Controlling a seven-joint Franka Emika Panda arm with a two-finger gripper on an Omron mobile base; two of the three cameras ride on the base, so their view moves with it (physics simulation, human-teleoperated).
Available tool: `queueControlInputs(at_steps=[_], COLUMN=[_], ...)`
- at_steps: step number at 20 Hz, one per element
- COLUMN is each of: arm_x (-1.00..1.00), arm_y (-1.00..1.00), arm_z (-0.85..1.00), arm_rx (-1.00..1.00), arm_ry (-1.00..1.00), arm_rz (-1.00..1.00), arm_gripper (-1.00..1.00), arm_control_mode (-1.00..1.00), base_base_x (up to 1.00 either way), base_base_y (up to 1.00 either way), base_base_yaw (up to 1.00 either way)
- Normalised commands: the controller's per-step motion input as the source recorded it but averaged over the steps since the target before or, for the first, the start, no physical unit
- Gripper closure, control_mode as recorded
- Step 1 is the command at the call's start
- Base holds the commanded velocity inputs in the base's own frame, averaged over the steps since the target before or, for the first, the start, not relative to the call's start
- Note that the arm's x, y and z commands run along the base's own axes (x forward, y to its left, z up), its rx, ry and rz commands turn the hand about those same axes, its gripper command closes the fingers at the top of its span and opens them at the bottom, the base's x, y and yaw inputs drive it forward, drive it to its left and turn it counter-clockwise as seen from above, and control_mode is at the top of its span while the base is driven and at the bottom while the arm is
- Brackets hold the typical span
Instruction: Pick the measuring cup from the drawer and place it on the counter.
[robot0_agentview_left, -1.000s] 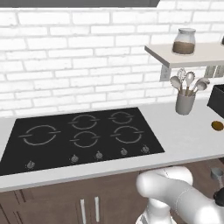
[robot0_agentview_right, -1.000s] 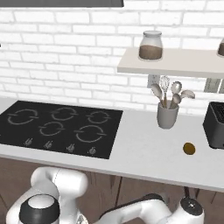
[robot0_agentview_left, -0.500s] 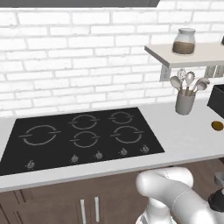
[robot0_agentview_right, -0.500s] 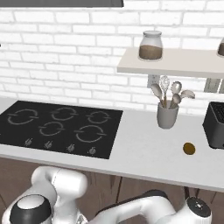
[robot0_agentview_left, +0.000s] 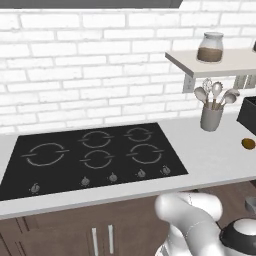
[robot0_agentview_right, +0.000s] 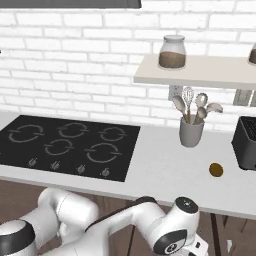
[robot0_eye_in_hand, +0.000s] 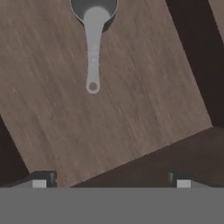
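Observation:
In the hand view, the measuring cup (robot0_eye_in_hand: 92, 48) lies on the brown wood floor of the open drawer (robot0_eye_in_hand: 140, 100). Its round grey bowl is at the top edge and its flat handle, with a hole at the end, points toward my gripper (robot0_eye_in_hand: 111, 183). The gripper is open, fingertips (robot0_eye_in_hand: 39, 182) spread wide, hovering above the drawer and short of the handle's end, with nothing between them. The pale counter (robot0_agentview_left: 215, 155) with its black cooktop (robot0_agentview_left: 92, 155) lies above and beyond my arm (robot0_agentview_left: 190, 215).
A grey utensil holder (robot0_agentview_left: 211, 117) with spoons and a whisk stands right of the cooktop. A small brown oval object (robot0_agentview_left: 248, 144) and a black appliance (robot0_agentview_right: 246, 142) are at the counter's right end. A jar (robot0_agentview_right: 172, 52) sits on the wall shelf. Dark gaps border the drawer floor.
The arm's dark-capped joints have slid sideways in both base views. The counter scene stays the same.

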Motion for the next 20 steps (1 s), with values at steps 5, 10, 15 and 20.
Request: queueControlInputs(at_steps=[5, 10, 15, 20], arm_x=[0.85, 0.32, 0.22, 0.17], arm_y=[0.12, -0.32, -0.35, -0.42], arm_z=[-0.10, -0.25, -0.69, -0.43], arm_rx=[0.04, 0.01, 0.00, 0.03], arm_ry=[0.00, 0.00, -0.03, -0.03], arm_rz=[0.21, 0.01, 0.00, 0.00], arm_gripper=[-1.00, -1.00, -1.00, -1.00], arm_control_mode=[-1.00, -1.00, -1.00, -1.00], base_base_x=[0.00, 0.00, 0.00, 0.00], base_base_y=[0.00, 0.00, 0.00, 0.00], base_base_yaw=[0.00, 0.00, 0.00, 0.00])
